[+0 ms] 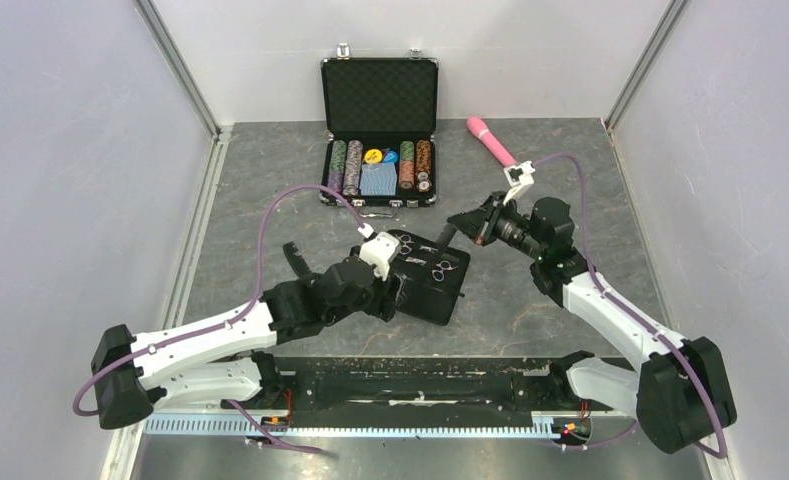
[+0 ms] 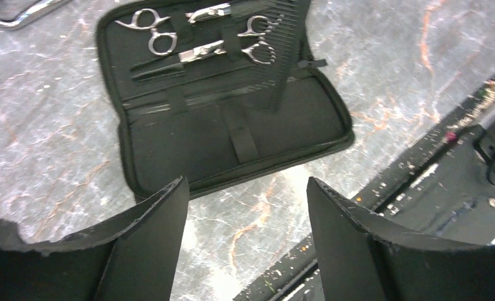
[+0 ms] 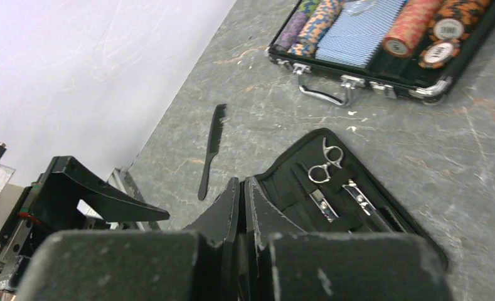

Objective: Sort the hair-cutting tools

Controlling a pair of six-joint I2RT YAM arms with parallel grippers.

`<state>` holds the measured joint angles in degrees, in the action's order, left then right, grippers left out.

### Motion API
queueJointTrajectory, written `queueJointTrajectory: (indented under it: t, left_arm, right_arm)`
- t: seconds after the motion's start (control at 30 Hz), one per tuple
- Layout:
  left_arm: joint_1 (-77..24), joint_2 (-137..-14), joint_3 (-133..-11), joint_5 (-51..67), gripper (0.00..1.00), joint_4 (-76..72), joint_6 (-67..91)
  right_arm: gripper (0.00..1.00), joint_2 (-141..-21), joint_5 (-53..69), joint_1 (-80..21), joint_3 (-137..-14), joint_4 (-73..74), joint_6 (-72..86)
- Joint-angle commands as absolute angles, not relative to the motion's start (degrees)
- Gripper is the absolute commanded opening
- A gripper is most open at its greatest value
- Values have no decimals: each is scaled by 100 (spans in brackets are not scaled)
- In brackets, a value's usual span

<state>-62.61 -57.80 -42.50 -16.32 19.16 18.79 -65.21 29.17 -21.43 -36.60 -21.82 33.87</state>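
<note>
Silver scissors [image 2: 197,52] lie beyond left tool [image 2: 247,185].

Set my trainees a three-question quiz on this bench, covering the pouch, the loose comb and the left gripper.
1. True or false: the left gripper is open, with nothing between its fingers.
2. The comb outside the black pouch lies: A) on the bare table; B) tucked inside that pouch; C) between the left gripper's fingers.
3. Fill in: the silver scissors sit inside the open ____.
Key: 1 true; 2 A; 3 pouch.
</note>
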Motion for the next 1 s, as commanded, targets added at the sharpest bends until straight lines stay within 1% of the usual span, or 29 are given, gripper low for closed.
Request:
queueJointTrajectory:
  t: [0.0, 0.07, 0.17, 0.33, 0.43, 0.5, 0.63, 0.7, 0.77, 0.87, 0.97]
  left_arm:
    - [-6264, -5763, -4243, -2528, 76, 1957, 2237]
    - [-6189, -5847, -4309, -2758, 77, 2144, 2398]
    - [-5750, -6154, -4467, -2758, 77, 2504, 2706]
    - [-4593, -6878, -4653, -2224, 76, 2935, 3195]
    - [-4277, -7285, -4745, -1880, 75, 2859, 3413]
    - [-4194, -7540, -4770, -1679, 71, 2770, 3476]
    - [-4188, -7923, -4737, -1361, 55, 2811, 3617]
    - [-4192, -7919, -4601, -1141, 46, 2808, 3745]
    - [-4201, -7798, -4392, -955, 40, 2770, 3864]
    - [-4210, -7598, -4133, -809, 37, 2710, 3961]
    - [-4210, -7532, -4093, -644, 36, 2705, 3941]
  right_arm:
    - [0, -6102, 2435, -1990, -3319, -2355, 3378]
    - [0, -5905, 2165, -1947, -3112, -2356, 3428]
    - [0, -5553, 1690, -1906, -2743, -2375, 3550]
    - [0, -5025, 1150, -1880, -2089, -2595, 3892]
    - [0, -4761, 966, -1880, -1680, -2854, 4193]
    - [0, -4645, 858, -1876, -1464, -2988, 4403]
    - [0, -4391, 613, -1881, -1072, -3152, 4826]
    - [0, -4244, 508, -1874, -899, -3155, 5010]
    - [0, -4080, 364, -1880, -699, -3138, 5179]
    - [0, -3827, 162, -1881, -394, -3133, 5435]
    - [0, -3672, -35, -1880, -144, -3092, 5607]
